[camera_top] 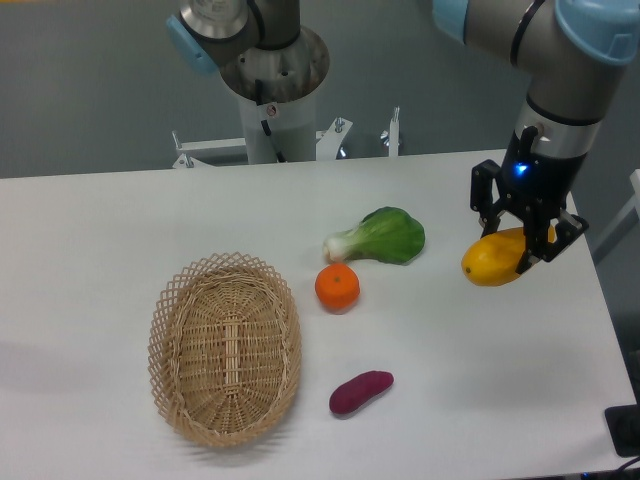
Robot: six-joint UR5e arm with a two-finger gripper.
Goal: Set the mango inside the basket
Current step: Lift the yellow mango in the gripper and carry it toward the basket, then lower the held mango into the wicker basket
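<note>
1. The gripper [522, 243] is seen at the right side of the white bench [120, 215], hanging from a grey arm with light blue joint caps; a small blue light is lit on its wrist.
2. The jaws are pinched on the mango [492, 262], one black finger at its upper left and the other crossing its right end.
3. The mango is held well to the right of the basket [225, 346], with the other produce lying between the two. It is lifted well clear of the bench.
4. The basket is set on the left half of the bench, its long axis running roughly front to back, and nothing is seen inside it.
5. A round orange [337, 287] is placed just to the right of the basket's far end, apart from its rim.
6. A leafy green vegetable [382, 237] with a pale stalk is laid beyond the orange, up and to the right of the basket, its stalk end pointed toward the basket side.
7. A purple oblong vegetable [361, 392] is laid to the right of the basket's near end, tilted, and apart from the orange.
8. The arm's grey base column [276, 95] is mounted behind the bench, beyond the basket.
</note>
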